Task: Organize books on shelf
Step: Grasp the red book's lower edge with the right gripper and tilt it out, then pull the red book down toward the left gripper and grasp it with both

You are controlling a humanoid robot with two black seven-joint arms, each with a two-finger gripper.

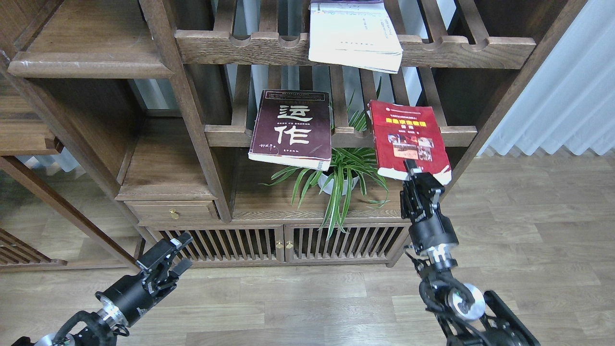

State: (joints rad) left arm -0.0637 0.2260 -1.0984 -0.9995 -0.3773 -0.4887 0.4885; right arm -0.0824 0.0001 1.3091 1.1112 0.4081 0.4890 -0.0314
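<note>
Three paperback books show in the head view. The right gripper (417,174) has its fingers clamped on the lower edge of the smaller red paperback with cover photos (408,139), which rises from the fingers tilted, its cover toward the camera and its upper part overlapping the notched front rail of the middle slatted wooden rack (451,135); whether the book touches that rail cannot be told. To the left of those fingers and somewhat higher, the dark maroon paperback with large white Chinese characters (292,129) lies on the same rack, its lower edge hanging over the front rail. Above the fingers, the thick white paperback (353,36) lies on the upper slatted rack (475,45), also overhanging its rail. Just left of the right fingers and a little below them stands a green spider plant in a white pot (338,180). The left gripper (175,254) hangs low, well apart from every book, in front of the slatted cabinet doors (230,245), its fingers wide open with nothing between them. Far above it, at upper left, is the solid flat dark-brown wooden shelf board with a rounded, white-scuffed front edge (89,67), bearing no book.
</note>
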